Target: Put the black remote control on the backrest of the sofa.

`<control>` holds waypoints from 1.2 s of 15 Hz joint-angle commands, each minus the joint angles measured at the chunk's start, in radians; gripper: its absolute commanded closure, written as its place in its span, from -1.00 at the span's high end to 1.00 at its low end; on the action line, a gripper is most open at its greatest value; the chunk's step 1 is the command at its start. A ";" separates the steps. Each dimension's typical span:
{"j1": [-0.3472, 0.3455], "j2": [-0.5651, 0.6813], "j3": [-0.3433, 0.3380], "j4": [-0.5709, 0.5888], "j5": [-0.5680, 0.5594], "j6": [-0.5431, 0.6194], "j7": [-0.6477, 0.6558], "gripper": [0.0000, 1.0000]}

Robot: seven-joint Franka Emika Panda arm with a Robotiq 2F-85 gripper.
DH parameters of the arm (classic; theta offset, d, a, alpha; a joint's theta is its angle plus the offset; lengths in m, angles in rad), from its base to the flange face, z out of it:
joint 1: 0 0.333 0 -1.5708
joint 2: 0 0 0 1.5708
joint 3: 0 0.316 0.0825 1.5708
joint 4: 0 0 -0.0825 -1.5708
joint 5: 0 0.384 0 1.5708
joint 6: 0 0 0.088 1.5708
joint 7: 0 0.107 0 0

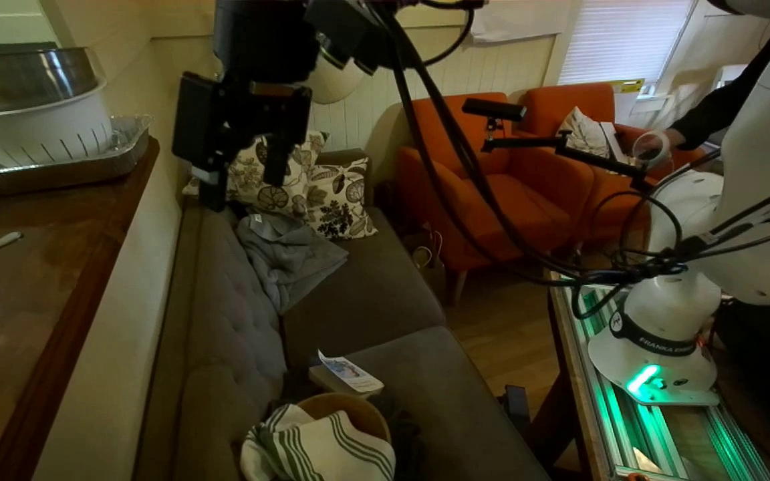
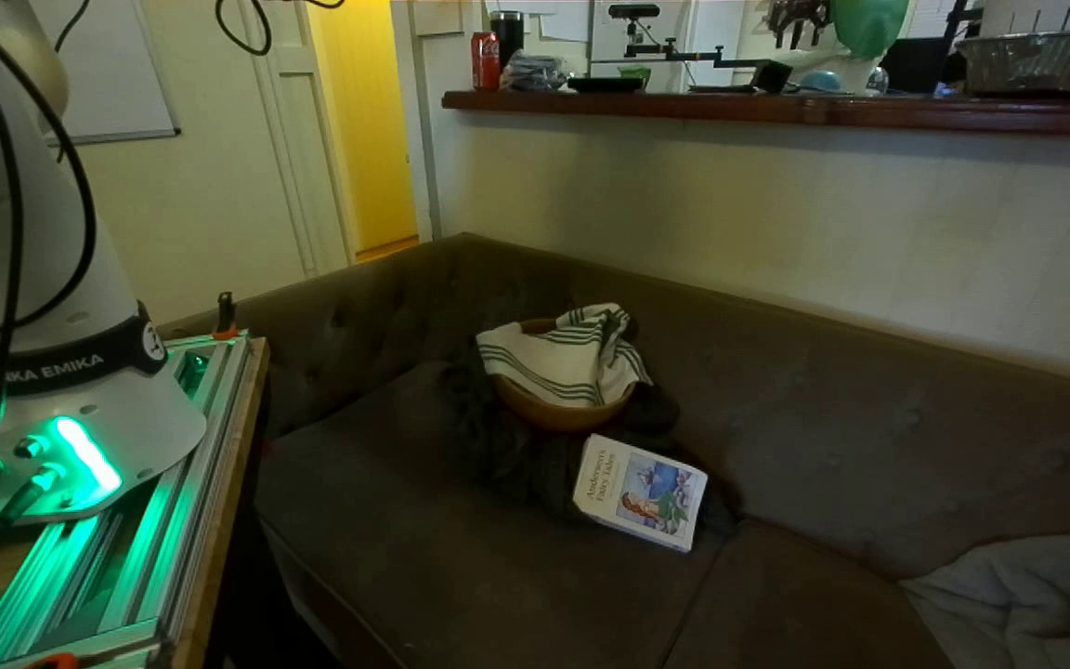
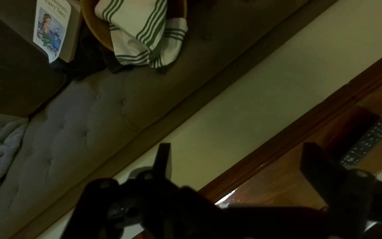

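- The remote (image 3: 366, 142) lies on the counter (image 3: 284, 179), behind the sofa (image 1: 365, 287) and higher than its backrest (image 2: 869, 437).
- The gripper (image 3: 236, 154) hangs above the place where sofa and counter run side by side; it is released — its fingers (image 3: 162, 161) stand wide apart.
- On the sofa, near its backrest, stands a brown bowl (image 2: 554, 416); a towel (image 2: 540, 367) is inside and hangs over the rim. A book (image 2: 642, 492) lies near it.
- Behind the sofa, on the counter, a tray (image 1: 57, 177) holds a colander (image 1: 44, 137); a metal bowl (image 1: 24, 80) sits at its top — how deep, I cannot tell.
- The remote I can recognise only in the wrist view.
- The armchairs (image 1: 532, 207), past the sofa's end with the cushions (image 1: 338, 200), show only in an exterior view.
- The can (image 2: 486, 61), on the counter behind the sofa, shows only in an exterior view.
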 commanded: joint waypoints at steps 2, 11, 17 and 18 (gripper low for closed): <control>0.047 0.055 -0.034 0.101 0.002 -0.046 -0.008 1.00; 0.084 0.148 -0.037 0.212 -0.003 -0.025 0.123 1.00; 0.261 0.401 -0.035 0.490 -0.190 0.004 0.256 1.00; 0.292 0.439 -0.040 0.534 -0.212 0.000 0.256 1.00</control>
